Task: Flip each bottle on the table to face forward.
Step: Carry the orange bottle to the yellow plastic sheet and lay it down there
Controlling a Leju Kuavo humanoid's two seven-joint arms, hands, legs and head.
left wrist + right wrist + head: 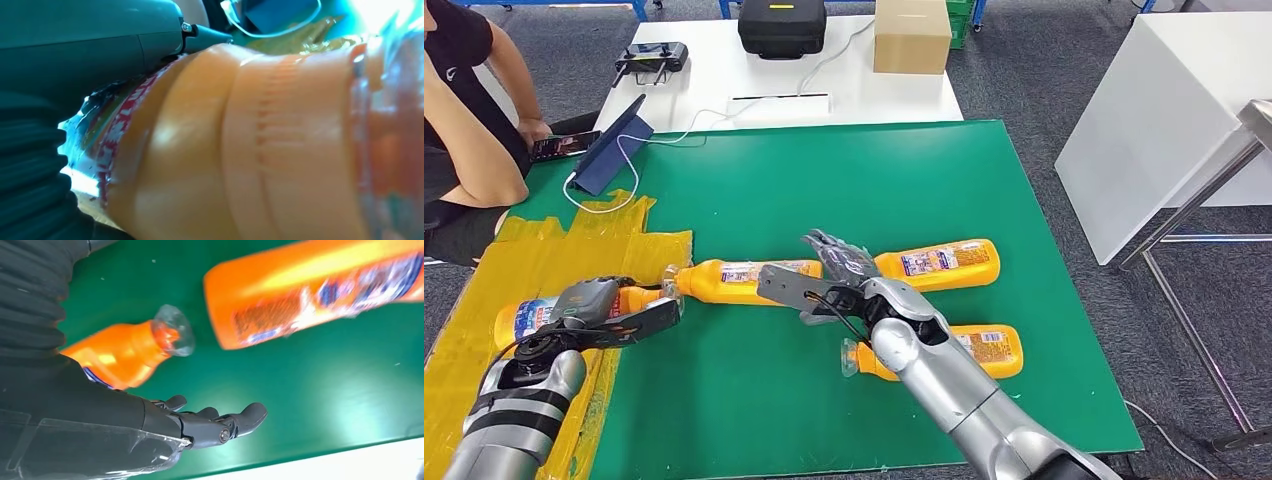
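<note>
the left hand is lying over the leftmost bottle at the yellow-taped edge of the green table, fingers open over its orange shoulder and not gripping it, and the left wrist view is pressing right up against that bottle, showing the ribbed orange neck and a strip of its label beside the grey thumb. next along, a second bottle is lying on its side on the green mat, clear cap pointing toward the left hand, label facing up. the right hand is hovering over the middle of the table with its fingers spread and holding nothing, sitting between the second bottle and a third bottle that is lying flat just beyond it, label up. in the right wrist view the hand's dark fingers are stretching out apart above bare green, with a clear-capped bottle neck close by and another bottle's base a little further off. a fourth bottle is lying nearest the robot, partly hiding behind the right forearm. at the far left corner a person is leaning in beside a blue tablet and a phone, and a white table behind is carrying a black case and a cardboard box.
</note>
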